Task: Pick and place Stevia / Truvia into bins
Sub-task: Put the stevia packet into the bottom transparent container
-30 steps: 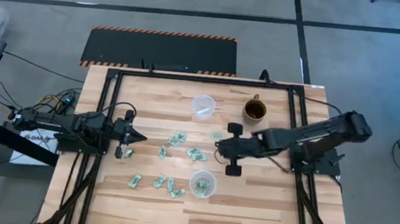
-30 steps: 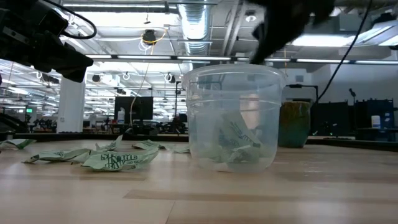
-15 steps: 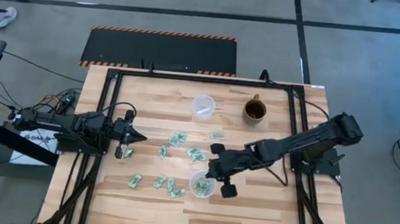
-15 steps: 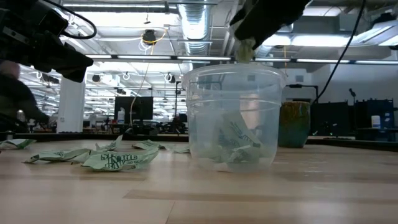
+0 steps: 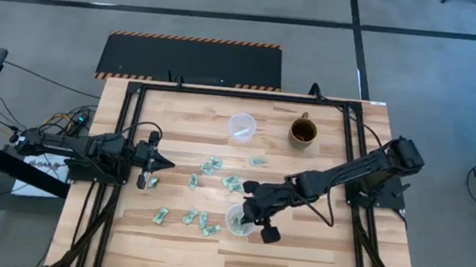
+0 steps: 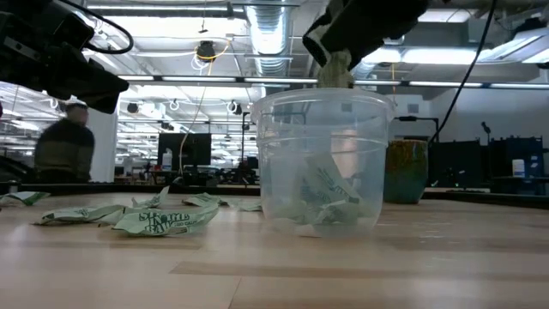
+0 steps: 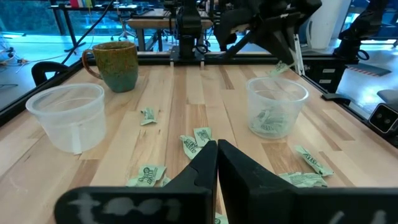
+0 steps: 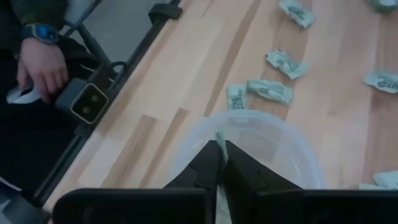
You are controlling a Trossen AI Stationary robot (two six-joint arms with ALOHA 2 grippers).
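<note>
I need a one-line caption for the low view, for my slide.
Right claw holds a sweetener packet over the clear plastic cup; loose packets lie on the wooden table.

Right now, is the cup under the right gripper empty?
No. The clear cup already holds crumpled packets at its bottom, seen through its wall.

Right pincer (image 5: 246,217) moved from mid-table to over near cup (image 5: 238,221), seemingly holding packet (image 6: 335,67).
</note>
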